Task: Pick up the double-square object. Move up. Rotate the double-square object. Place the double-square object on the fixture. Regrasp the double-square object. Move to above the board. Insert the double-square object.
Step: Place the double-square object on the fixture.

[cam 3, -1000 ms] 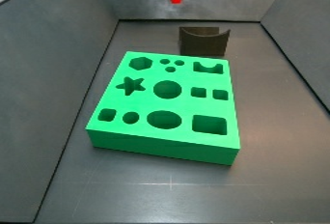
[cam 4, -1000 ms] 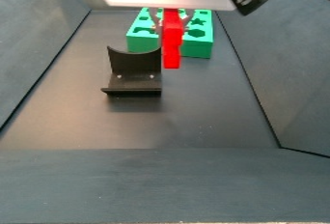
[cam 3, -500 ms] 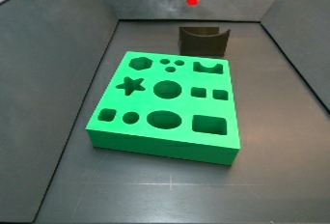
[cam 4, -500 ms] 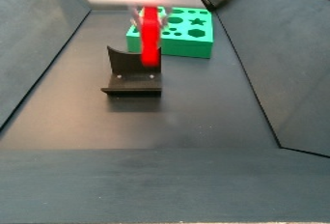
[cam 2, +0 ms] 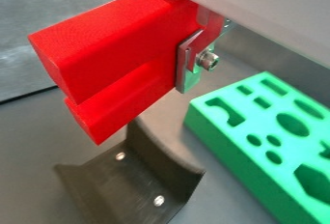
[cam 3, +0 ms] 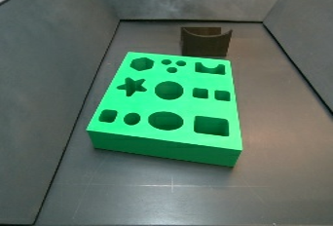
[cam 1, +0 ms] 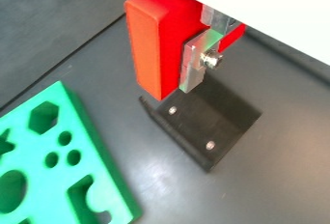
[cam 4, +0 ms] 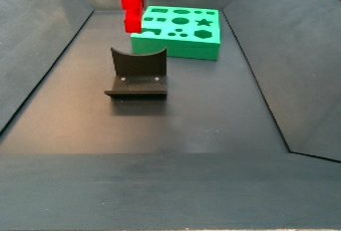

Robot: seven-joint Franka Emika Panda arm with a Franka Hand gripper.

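The gripper point(cam 1: 194, 49) holds the double-square object point(cam 1: 157, 44) above the fixture point(cam 1: 204, 122).

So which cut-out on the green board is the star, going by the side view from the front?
The star cut-out sits at the board's left edge, middle row. The end effector holds the double-square object above the fixture.

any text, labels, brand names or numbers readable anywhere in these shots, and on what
None: no view shows a word, label, brand, number or sign.
double-square object, held in the hand above the fixture: plain red, unmarked.
board: shaped cut-outs only, no lettering.
fixture: bare dark surface with small screw heads in both wrist views, no writing.
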